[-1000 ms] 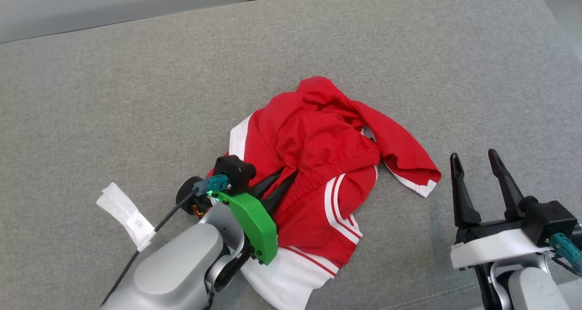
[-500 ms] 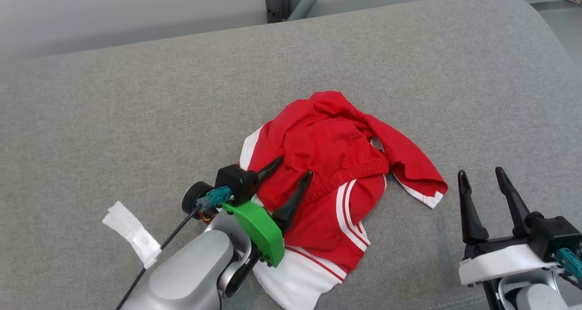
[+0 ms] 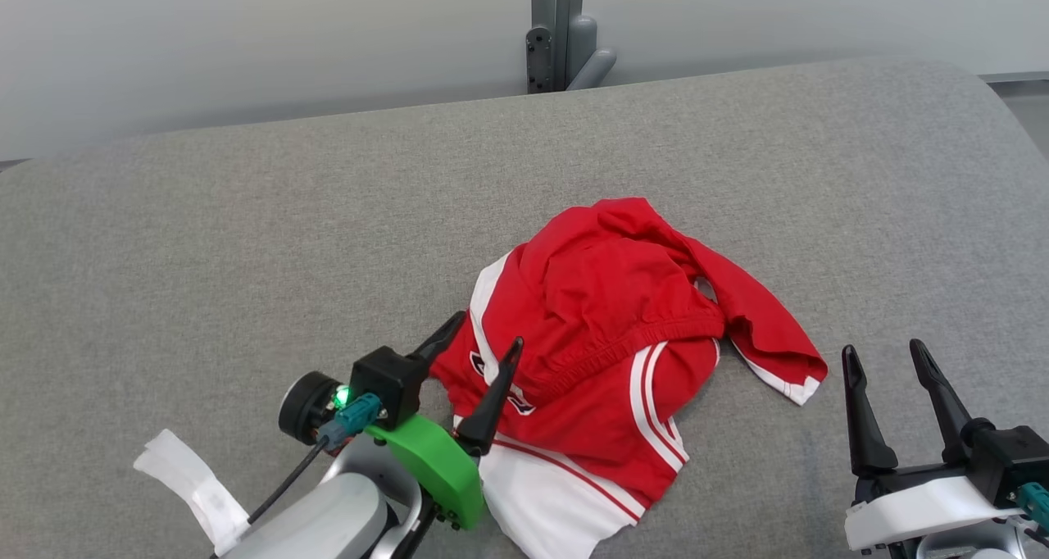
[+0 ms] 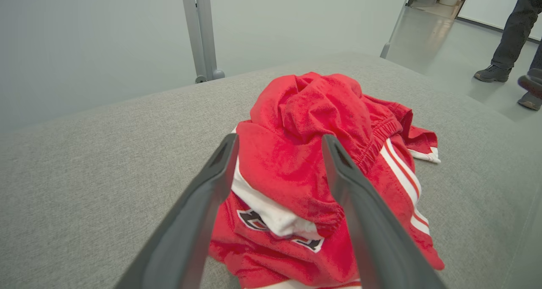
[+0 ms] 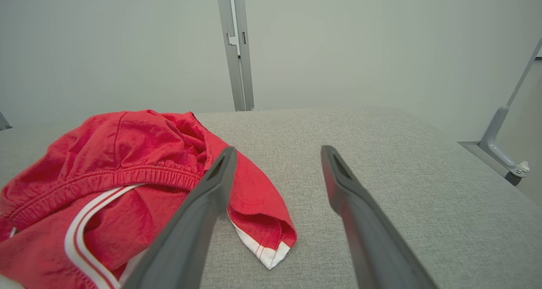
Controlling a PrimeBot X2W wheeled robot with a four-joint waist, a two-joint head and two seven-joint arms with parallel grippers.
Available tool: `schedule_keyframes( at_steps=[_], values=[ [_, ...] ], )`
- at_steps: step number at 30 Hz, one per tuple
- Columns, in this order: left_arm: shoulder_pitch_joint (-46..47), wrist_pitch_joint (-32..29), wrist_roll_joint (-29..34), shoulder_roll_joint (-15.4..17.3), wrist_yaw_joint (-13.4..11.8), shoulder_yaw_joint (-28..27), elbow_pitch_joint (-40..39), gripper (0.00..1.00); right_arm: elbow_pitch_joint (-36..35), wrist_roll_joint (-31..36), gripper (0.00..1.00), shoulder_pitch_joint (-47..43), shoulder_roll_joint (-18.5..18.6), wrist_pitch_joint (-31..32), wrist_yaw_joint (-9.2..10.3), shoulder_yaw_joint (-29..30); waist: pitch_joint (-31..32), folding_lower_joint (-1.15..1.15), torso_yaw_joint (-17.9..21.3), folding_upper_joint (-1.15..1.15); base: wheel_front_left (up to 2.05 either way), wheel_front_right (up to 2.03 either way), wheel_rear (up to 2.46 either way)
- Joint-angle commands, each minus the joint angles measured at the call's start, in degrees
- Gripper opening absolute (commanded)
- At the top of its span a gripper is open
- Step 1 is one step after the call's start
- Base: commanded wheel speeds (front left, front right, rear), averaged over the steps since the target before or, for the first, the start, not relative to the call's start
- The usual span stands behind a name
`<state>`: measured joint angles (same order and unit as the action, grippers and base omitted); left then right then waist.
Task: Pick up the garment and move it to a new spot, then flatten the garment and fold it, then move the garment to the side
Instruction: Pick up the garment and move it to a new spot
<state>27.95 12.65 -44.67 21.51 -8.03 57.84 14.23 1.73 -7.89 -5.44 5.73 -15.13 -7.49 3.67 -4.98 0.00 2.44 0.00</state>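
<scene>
Nearest the robot, the left tool [image 3: 488, 331] stands with its two dark fingers spread wide and nothing between them. A second ago it was pinched shut on the cloth near the elastic waistband, so it has let go and drawn back a little; its tips now sit at the garment's left edge. A white tape tag [image 3: 192, 481] hangs from its cable below. At the lower right, the right tool [image 3: 882, 347] is just as wide open and empty, as it was before, close beside the cloth but apart from it.

Just beyond the fingers lies the garment [image 3: 606, 321], red shorts with white side stripes and white hems, dropped in a rumpled heap right of the middle of the grey padded surface [image 3: 246, 239]. One leg trails toward the right tool, and a dark printed badge shows at the left edge. The heap sits lower in the head view than before, but the whole picture has shifted, so that is the camera.

The release suggests the move to a new spot is done. Flattening likely comes next, since the cloth is still bunched and doubled over.

Farther off, a grey post [image 3: 557, 26] stands behind the surface, and a person's legs [image 4: 504, 34] cross the floor.
</scene>
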Motion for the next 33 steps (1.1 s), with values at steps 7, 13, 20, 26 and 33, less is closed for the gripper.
schedule_keyframes(
  at_steps=[7,13,20,26,33],
  values=[
    [0.65,-1.90,2.11,-1.25,-0.98,2.39,-1.31,1.00,-0.95,0.28,1.00,1.17,0.11,-0.04,-0.01,-0.47,-2.10,0.00,0.29,0.00,0.00,0.00,0.00],
    [3.35,-3.41,4.33,-2.89,-0.01,4.44,2.35,1.00,-0.85,0.38,1.00,2.32,-0.40,-0.04,-0.01,-0.57,-4.02,0.00,1.54,0.00,0.00,0.00,0.00],
    [5.17,-2.58,5.18,-4.37,-0.08,5.02,6.94,0.00,-0.48,0.48,1.00,2.72,-0.89,-0.04,-0.01,-0.49,-4.51,0.00,2.94,0.00,0.00,0.00,0.00],
    [5.82,-1.84,4.51,-4.50,0.73,4.60,7.92,0.00,-0.43,0.43,1.00,2.53,-0.99,-0.04,-0.01,0.06,-4.28,0.00,3.19,0.00,0.00,0.00,0.00],
    [6.79,-0.23,1.67,-4.35,0.46,0.67,1.94,0.00,-0.44,0.37,1.00,2.08,-0.99,-0.04,-0.01,0.71,-3.88,0.00,2.00,0.00,0.00,0.00,0.00]
  ],
)
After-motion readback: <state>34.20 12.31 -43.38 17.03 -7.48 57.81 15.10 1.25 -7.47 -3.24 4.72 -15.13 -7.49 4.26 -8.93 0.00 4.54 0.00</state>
